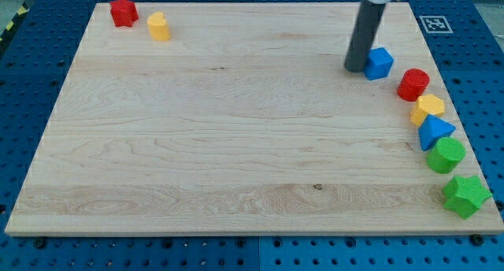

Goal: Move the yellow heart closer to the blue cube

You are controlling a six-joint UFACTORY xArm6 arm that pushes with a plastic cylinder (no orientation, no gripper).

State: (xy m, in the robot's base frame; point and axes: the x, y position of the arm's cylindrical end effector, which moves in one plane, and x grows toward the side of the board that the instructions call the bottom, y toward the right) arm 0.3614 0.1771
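The yellow heart [158,25] lies near the board's top left corner, just right of a red star [123,11]. The blue cube [380,63] lies far off at the view's upper right. My tip [355,68] rests on the board right against the blue cube's left side, touching it or nearly so. The dark rod rises from there to the view's top edge. The tip is far from the yellow heart, most of the board's width to its right.
Down the right edge below the blue cube lie a red cylinder [413,84], a second yellow block [429,109], a blue triangle [435,132], a green cylinder [446,154] and a green star [465,195]. The wooden board [220,145] sits on a blue perforated table.
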